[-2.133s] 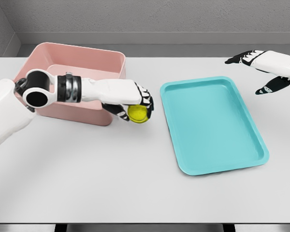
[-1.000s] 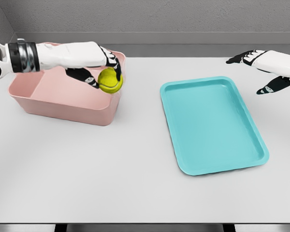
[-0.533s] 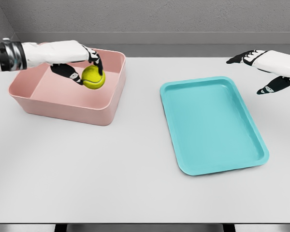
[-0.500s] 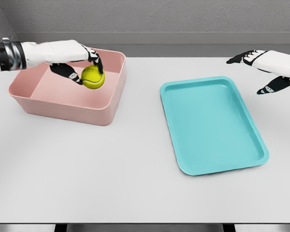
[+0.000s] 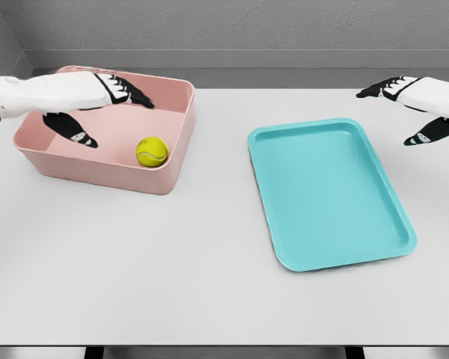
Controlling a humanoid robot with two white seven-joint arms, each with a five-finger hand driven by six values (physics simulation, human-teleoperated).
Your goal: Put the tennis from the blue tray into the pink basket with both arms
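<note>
One tennis ball (image 5: pixel 152 152) in pink basket (image 5: pixel 105 174), below left hand (image 5: pixel 97 101)

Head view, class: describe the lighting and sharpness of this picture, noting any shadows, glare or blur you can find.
Head view: even, soft lighting with no glare; the tennis ball in the pink basket is crisp, not blurred. Only faint shadows lie beside the basket and the blue tray. The left hand and right hand have sharp edges.

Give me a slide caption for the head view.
Tennis ball lies in pink basket; left robot hand open above.
</note>
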